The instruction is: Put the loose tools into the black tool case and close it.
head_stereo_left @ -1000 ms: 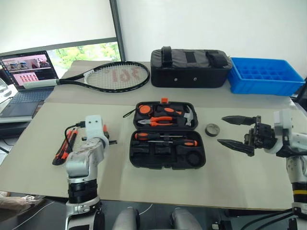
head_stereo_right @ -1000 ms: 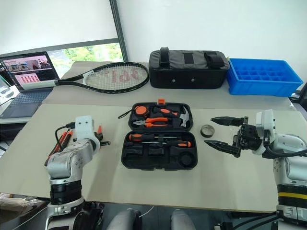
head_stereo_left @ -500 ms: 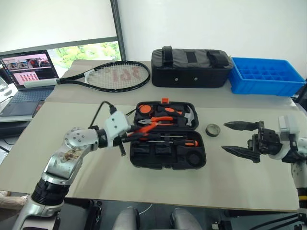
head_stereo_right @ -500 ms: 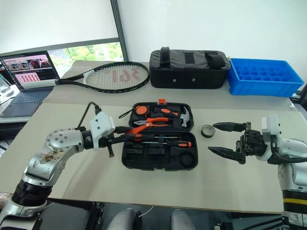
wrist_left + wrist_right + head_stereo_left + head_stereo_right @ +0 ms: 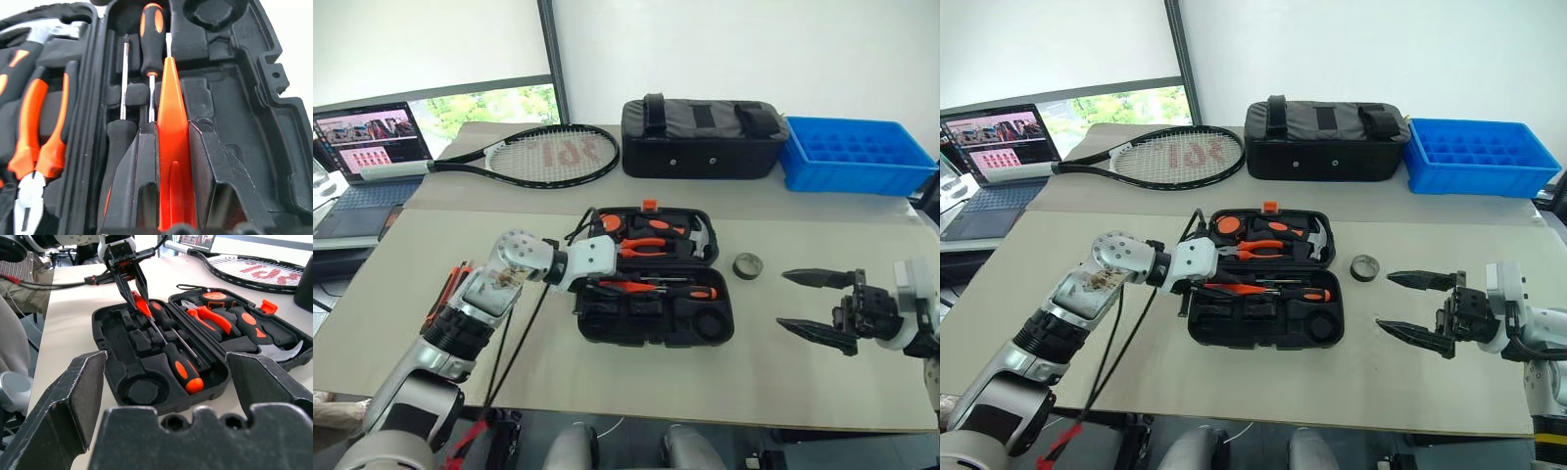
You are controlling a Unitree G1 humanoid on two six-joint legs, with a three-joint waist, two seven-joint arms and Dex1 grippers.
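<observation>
Beige surface (image 5: 401, 294): a screwdriver (image 5: 171, 142) is gripped by the left pincer (image 5: 128, 280) over the case (image 5: 656, 318) for slotting; the right pincer (image 5: 816, 305) is held open.

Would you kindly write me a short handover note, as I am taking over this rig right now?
Left end effector: shut on an orange screwdriver, held over the open case at its front-half slots.
Right end effector: open, holding nothing, hovering to the case's right.
Done: pliers, hammer and a screwdriver already seated.
Left: seat the held screwdriver; load the tape roll right of the case and the tools on the table at far left; close the case.
</observation>
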